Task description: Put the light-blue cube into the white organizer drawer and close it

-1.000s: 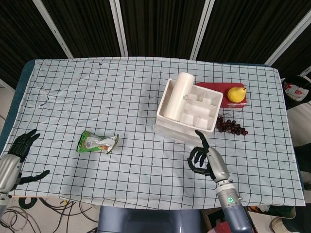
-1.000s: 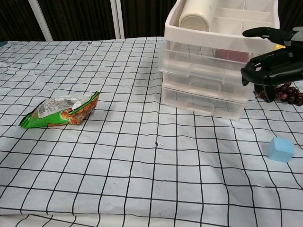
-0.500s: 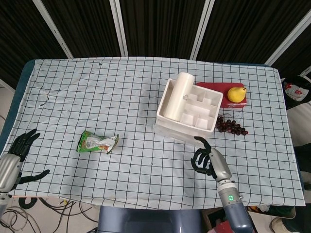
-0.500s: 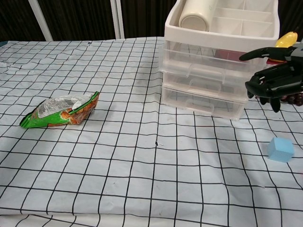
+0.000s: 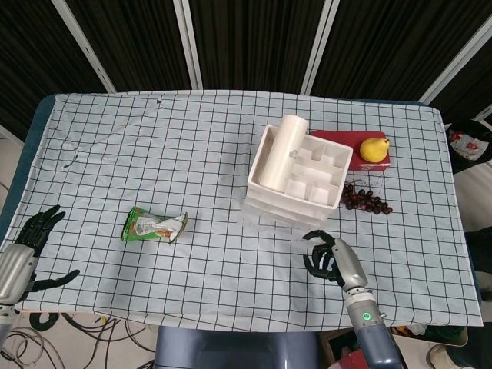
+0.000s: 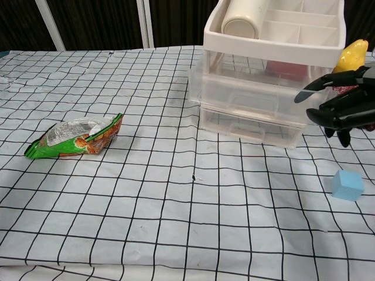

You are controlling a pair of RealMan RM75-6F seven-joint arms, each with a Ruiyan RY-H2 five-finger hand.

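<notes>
The white organizer [image 5: 300,173] [image 6: 275,35] stands right of the table's middle. Its upper clear drawer [image 6: 246,93] [image 5: 269,217] is pulled out a little toward me. My right hand [image 6: 343,108] [image 5: 329,257] is at the drawer's right front corner with its fingers curled and its thumb stretched left, and it seems hooked on the drawer front. The light-blue cube [image 6: 347,185] lies on the cloth below and in front of that hand. The head view does not show the cube. My left hand [image 5: 27,250] rests with fingers spread and empty at the table's near left edge.
A green snack packet [image 5: 154,225] [image 6: 76,136] lies left of the middle. A white cylinder [image 5: 283,150] lies in the organizer's top tray. Behind and right of the organizer are a red box [image 5: 346,140], a yellow pear [image 5: 373,148] [image 6: 353,54] and dark grapes [image 5: 365,200].
My right hand drew back toward me and lower. The upper drawer slid out with it and now juts from the organizer's front. The left hand barely moved.
</notes>
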